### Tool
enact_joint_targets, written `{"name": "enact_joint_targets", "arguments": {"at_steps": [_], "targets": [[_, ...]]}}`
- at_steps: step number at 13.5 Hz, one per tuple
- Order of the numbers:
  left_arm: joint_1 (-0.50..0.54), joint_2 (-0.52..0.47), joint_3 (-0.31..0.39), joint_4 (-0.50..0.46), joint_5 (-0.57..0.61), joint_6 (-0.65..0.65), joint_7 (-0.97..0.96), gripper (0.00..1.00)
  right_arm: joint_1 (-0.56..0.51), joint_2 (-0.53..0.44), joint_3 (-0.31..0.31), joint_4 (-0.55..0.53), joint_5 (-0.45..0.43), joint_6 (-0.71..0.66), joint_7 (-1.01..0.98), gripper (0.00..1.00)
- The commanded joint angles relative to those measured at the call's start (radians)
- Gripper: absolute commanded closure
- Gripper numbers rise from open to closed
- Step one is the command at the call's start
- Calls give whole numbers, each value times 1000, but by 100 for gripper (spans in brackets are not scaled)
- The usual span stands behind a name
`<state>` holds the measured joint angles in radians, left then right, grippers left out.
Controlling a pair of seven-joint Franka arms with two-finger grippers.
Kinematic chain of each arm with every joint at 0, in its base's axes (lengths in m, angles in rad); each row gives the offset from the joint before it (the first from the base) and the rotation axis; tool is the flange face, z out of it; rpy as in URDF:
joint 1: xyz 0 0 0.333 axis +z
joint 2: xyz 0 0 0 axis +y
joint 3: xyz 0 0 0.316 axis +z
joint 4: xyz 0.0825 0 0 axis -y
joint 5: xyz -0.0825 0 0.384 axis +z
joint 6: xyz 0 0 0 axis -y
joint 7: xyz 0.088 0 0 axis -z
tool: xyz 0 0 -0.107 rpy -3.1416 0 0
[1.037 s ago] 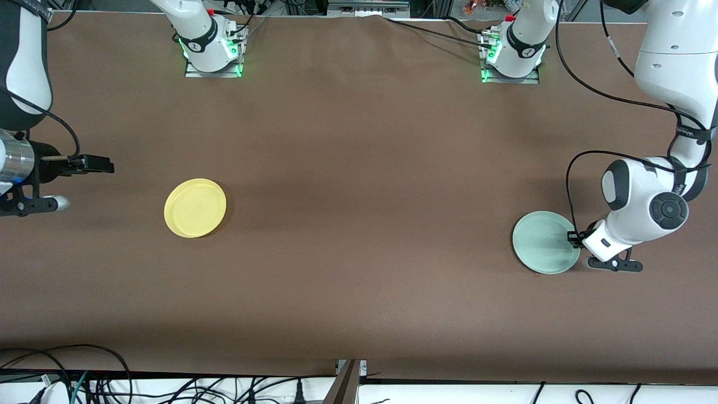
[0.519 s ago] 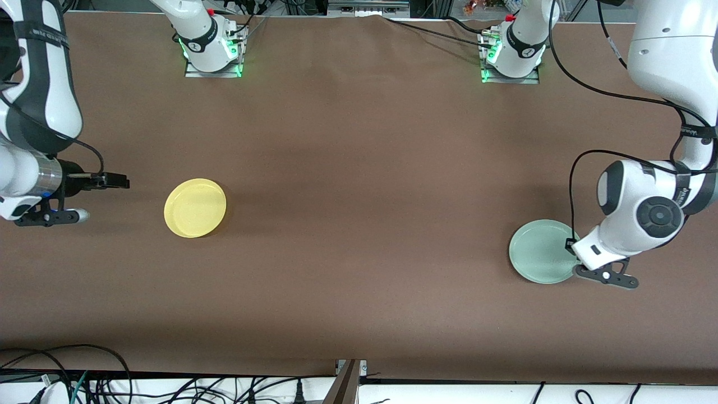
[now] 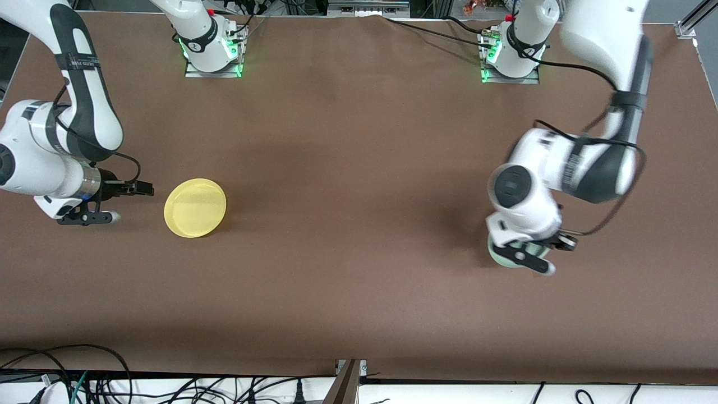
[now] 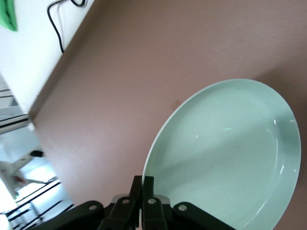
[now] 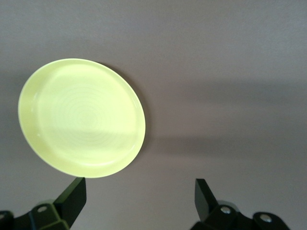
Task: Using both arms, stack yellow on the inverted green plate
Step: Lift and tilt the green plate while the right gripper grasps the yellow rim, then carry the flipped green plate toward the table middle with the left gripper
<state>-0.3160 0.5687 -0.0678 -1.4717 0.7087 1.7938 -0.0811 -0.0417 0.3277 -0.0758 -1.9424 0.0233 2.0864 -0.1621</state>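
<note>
Yellow plate (image 3: 195, 208) lies flat on the brown table (image 3: 359, 168), toward the right arm's end, rim up: round, bright yellow plastic w/ a low raised rim and faint concentric rings across its floor in the right wrist view (image 5: 81, 117); glossy, a paler band of light over the middle. Right gripper (image 3: 143, 188) sits just beside it, still well above the table, pointing at the plate's edge but not touching; jaws spread wide, nothing between them, both fingertips (image 5: 74, 191) visible w/ the plate ahead of the gap and off toward one finger. Green plate (image 3: 502, 255) is up off the table at the left arm's end, mostly hidden under the left arm's wrist in the front view, only a pale mint sliver showing. Left gripper (image 3: 561, 242) is clamped tight on its rim: in the left wrist view the fingers (image 4: 143, 189) pinch the rim edge, and the plate (image 4: 225, 158) hangs tilted w/ its hollow side facing the cam, smooth pale mint, low curved wall, soft highlights on the rim. Left arm looks motion-blurred. Both bases lit green.
</note>
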Motion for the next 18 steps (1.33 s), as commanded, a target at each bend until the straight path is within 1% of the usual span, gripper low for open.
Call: {"name": "enact_joint_targets", "arguments": {"at_steps": [1, 3, 5, 7, 8, 10, 11, 13, 14, 17, 18], "targets": [[-162, 20, 23, 24, 119, -138, -150, 100, -13, -21, 2, -81, 15, 89, -5, 0], [-283, 60, 25, 25, 193, -235, -282, 100, -18, 0, 4, -87, 17, 107, -5, 0], [-385, 108, 25, 25, 232, -315, -423, 100, -20, 22, 4, -93, 55, 123, -8, 0], [-469, 157, 25, 27, 282, -372, -523, 100, -39, 53, 4, -99, 84, 161, -46, 0], [-500, 171, 25, 27, 293, -381, -557, 100, -50, 72, 4, -99, 111, 169, -68, 0], [-552, 191, 31, 27, 298, -382, -612, 100, -50, 100, 4, -99, 197, 173, -102, 0], [-575, 198, 36, 27, 313, -382, -626, 100, -50, 115, 4, -99, 205, 181, -112, 0], [-623, 230, 37, 28, 412, -399, -631, 100, -55, 137, 4, -101, 208, 198, -135, 0], [-646, 261, 37, 45, 443, -424, -632, 100, -58, 142, 4, -101, 208, 198, -137, 0], [-690, 376, 39, 175, 457, -497, -632, 100, -60, 162, 4, -101, 250, 198, -186, 0], [-699, 390, 46, 186, 459, -501, -632, 100, -61, 163, 4, -101, 259, 198, -207, 0]]}}
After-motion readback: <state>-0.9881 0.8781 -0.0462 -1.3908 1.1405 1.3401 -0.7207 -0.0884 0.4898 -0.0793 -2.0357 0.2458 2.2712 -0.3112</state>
